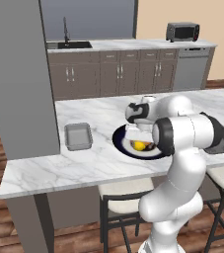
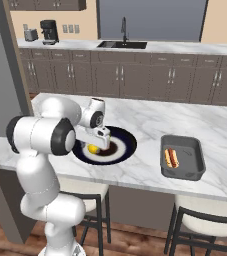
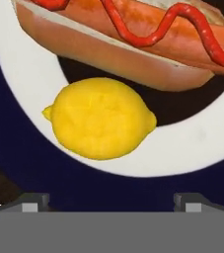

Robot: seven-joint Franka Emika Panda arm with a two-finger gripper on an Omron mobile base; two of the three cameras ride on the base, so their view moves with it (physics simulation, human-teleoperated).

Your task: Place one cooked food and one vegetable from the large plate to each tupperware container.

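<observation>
I saw gripper (image 3: pixel 111 201) hovering low over large plate (image 2: pixel 127 145), jaws wide apart, empty. Lemon (image 3: pixel 99 118) lay on plate beside hot dog (image 3: pixel 133 34). Right tupperware container (image 2: pixel 195 167) held second hot dog (image 2: pixel 171 157); left container (image 1: pixel 78 136) on counter (image 1: pixel 59 168).

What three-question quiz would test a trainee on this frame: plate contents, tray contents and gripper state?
1. True or false: both tupperware containers hold food.
2. What lies on the large plate? A) a hot dog and a lemon B) two carrots C) nothing
3. Fill in: the gripper's jaws are ____.

Key
1. False: the right tray holds a hot dog; the left tray looks empty.
2. A: a hot dog and a yellow lemon lie on it.
3. Open, above the lemon.
</observation>
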